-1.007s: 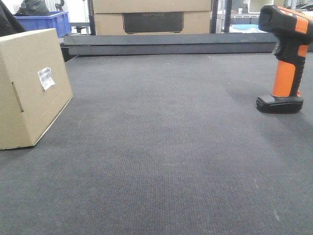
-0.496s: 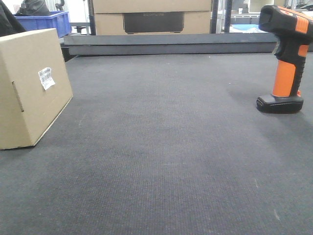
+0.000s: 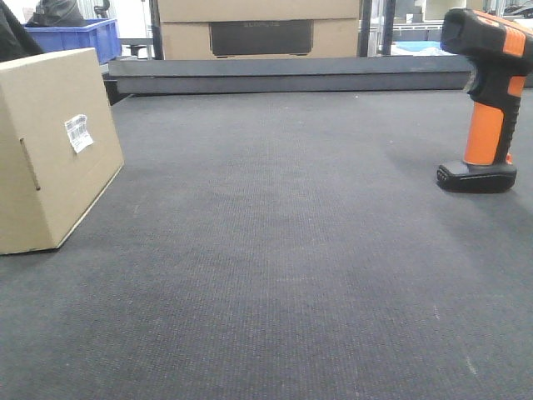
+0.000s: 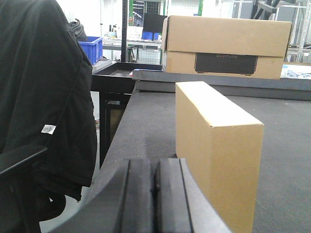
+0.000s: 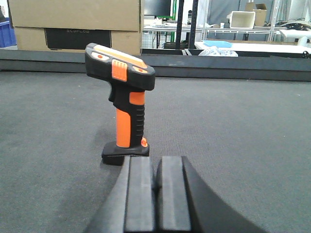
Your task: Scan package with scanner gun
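Note:
The package (image 3: 50,150) is a plain brown cardboard box standing on edge at the left of the dark mat, its white barcode label (image 3: 78,132) facing right. In the left wrist view the package (image 4: 216,150) stands just right of my left gripper (image 4: 154,167), which is shut with nothing in it. The scanner gun (image 3: 487,100) stands upright on its black base at the far right. In the right wrist view the scanner gun (image 5: 124,104) is straight ahead of my right gripper (image 5: 156,165), shut and empty, a short way behind its base.
Large cardboard boxes with a dark panel (image 3: 260,29) sit beyond a raised dark rail (image 3: 283,73) at the mat's far edge. A blue bin (image 3: 75,37) is at back left. A black jacket on a chair (image 4: 43,107) hangs off the mat's left edge.

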